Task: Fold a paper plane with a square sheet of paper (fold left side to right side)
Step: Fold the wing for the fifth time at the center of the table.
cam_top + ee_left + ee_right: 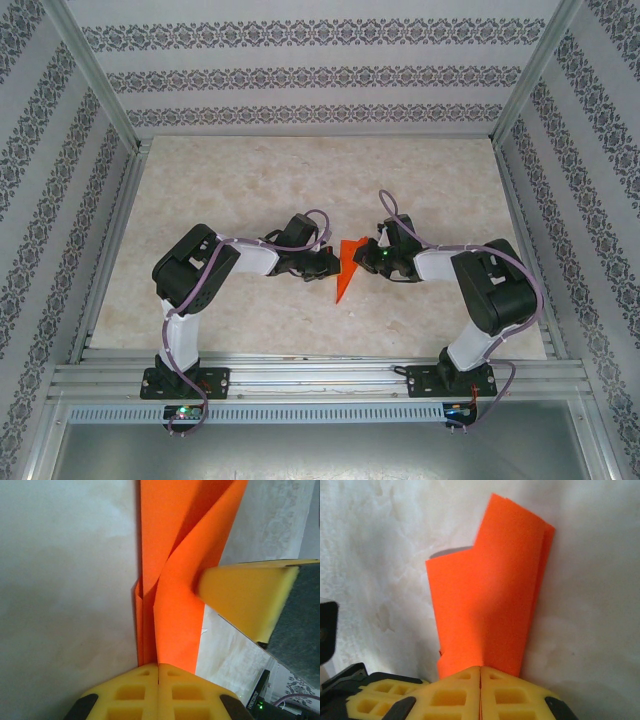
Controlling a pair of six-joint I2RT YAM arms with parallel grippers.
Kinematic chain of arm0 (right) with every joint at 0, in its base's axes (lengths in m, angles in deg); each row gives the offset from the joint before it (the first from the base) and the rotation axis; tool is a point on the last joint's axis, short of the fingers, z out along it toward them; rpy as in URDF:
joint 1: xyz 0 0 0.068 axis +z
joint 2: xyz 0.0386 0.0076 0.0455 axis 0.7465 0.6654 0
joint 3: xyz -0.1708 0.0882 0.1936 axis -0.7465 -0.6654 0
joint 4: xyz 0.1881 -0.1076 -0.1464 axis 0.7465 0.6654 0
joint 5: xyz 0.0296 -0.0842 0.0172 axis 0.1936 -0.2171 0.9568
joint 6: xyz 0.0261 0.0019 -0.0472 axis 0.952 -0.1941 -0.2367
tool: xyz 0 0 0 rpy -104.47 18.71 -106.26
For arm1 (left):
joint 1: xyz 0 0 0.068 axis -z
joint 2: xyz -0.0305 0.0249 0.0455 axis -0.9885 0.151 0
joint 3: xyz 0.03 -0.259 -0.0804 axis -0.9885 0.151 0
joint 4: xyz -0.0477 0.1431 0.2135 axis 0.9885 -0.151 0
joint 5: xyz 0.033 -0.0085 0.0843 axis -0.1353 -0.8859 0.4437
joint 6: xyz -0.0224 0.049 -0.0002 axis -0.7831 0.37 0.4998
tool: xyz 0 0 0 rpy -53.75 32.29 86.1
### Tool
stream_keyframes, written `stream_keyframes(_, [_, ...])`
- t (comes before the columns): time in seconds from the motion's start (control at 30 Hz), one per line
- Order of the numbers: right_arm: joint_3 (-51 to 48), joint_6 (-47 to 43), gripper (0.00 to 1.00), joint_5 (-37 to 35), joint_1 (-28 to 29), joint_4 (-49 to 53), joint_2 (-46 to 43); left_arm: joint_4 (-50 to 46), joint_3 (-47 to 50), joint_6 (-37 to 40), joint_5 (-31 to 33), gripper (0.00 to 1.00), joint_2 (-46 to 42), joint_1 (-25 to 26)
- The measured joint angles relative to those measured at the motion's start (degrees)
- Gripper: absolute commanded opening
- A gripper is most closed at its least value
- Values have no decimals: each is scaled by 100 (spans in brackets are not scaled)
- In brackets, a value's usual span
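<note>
I see left pincer (158, 672) clamped on folded orange paper (172, 605), pads pressed together over its edge. Right pincer (480, 675) clamped on same paper from opposite side. Paper held between both pincers at mid-counter (250, 190), narrow wedge, point toward arm bases. Folded layers gape slightly in my left wrist view.

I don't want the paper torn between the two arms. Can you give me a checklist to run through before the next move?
1. Grip of left pincer on orange paper: ok, shut on it.
2. Grip of right pincer on the same paper: ok, shut on it.
3. Paper folded narrow and pointed: ok.
4. Layers lying flat together: not ok, they splay apart in the left wrist view.
5. Paper clear of the table: cannot tell.
</note>
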Motion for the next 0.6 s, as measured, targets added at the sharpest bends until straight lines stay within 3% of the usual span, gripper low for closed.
stream_keyframes(0.3, [188,-227,6,-22,0,422,55,11,20,0,24,0,-24,9])
stream_keyframes(0.6, [234,-280,0,28,0,503,87,63,203,-17,284,17,-238,33])
